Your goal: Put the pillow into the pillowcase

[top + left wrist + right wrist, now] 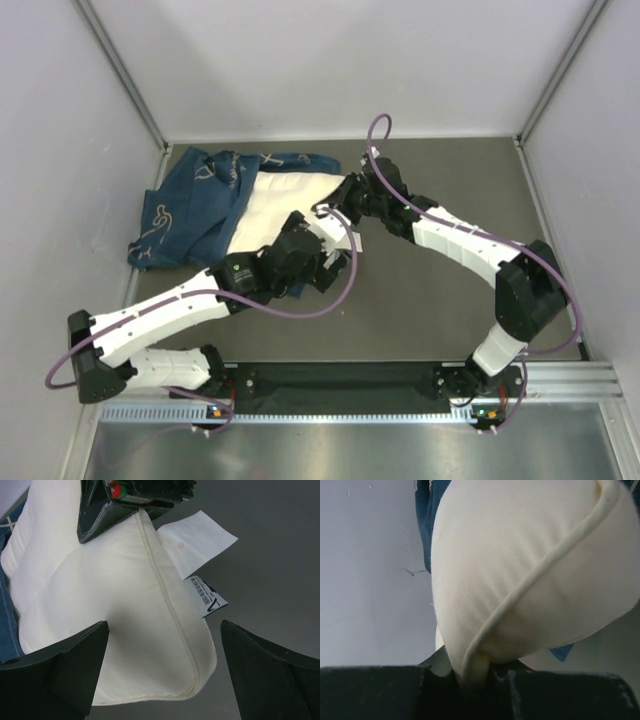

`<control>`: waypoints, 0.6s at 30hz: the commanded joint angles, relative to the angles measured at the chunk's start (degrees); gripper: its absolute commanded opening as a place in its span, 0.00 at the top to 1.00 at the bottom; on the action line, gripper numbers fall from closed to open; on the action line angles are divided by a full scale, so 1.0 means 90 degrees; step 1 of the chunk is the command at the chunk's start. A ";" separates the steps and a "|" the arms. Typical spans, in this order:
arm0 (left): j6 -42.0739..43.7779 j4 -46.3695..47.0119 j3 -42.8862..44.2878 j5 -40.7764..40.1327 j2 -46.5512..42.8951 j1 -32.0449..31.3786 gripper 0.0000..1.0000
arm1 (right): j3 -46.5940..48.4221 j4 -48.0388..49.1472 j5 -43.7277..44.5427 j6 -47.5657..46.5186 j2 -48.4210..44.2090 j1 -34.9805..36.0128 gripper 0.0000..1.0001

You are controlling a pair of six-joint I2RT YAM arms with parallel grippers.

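Left gripper (163,624): spread wide with nothing held. It is seen just beside the near corner of the pillow's exposed end.
Right gripper (470,672): pressed together on the piped seam, so the exposed end is pinched and lifted a little.
Deciding relation: the pillow (285,205) lies with its long axis running from the right gripper leftward into the pillowcase (190,210). A push along that axis is judged to be needed, and the right arm is already at the end to be pushed.
Pillow: plump, cream-white, with a smooth weave and a corded edge. Its left part is covered by blue cloth, its right part is bare.
Tag (197,540): flat white, sticking out from the seam near the corner.
Pillowcase: dark blue, denim-like, marked with white line drawings. It is bunched at the far left, and a strip is seen along the pillow's far edge.
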 commanded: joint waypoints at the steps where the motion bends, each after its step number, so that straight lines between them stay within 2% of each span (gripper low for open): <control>1: -0.0005 -0.0225 0.0462 -0.0406 0.0403 -0.0037 0.01 | 0.0644 0.0502 0.0149 0.0159 -0.0227 0.0116 1.00; 4: -0.0160 -0.0743 0.0697 -0.0824 0.0882 -0.0028 0.01 | 0.0742 0.0502 0.0169 0.0149 -0.0188 0.0155 1.00; 7: -0.0424 -0.1329 0.0863 -0.1830 0.1273 -0.0028 0.01 | 0.0761 0.0502 0.0236 0.0169 -0.0207 0.0175 1.00; 10: -0.0561 -0.1604 0.0844 -0.2359 0.1440 -0.0018 0.08 | 0.0761 0.0502 0.0315 0.0149 -0.0256 0.0185 1.00; 14: -0.0630 -0.1584 0.0775 -0.2613 0.1393 0.0021 0.57 | 0.0849 0.0502 0.0266 0.0081 -0.0275 0.0195 0.96; 15: -0.0668 -0.1555 0.0785 -0.2672 0.1363 0.0012 0.92 | 0.0849 0.0502 0.0266 0.0071 -0.0285 0.0195 0.93; 16: -0.0746 -0.1545 0.0766 -0.2914 0.1247 0.0012 1.00 | 0.0849 0.0328 0.0315 -0.0035 -0.0305 0.0195 0.87; 17: -0.0795 -0.1516 0.0756 -0.2955 0.1188 0.0021 1.00 | 0.0840 0.0287 0.0363 -0.0094 -0.0334 0.0185 0.56; 18: -0.0757 -0.1468 0.0756 -0.3014 0.1100 0.0012 1.00 | 0.0791 0.0209 0.0403 -0.0163 -0.0373 0.0175 0.45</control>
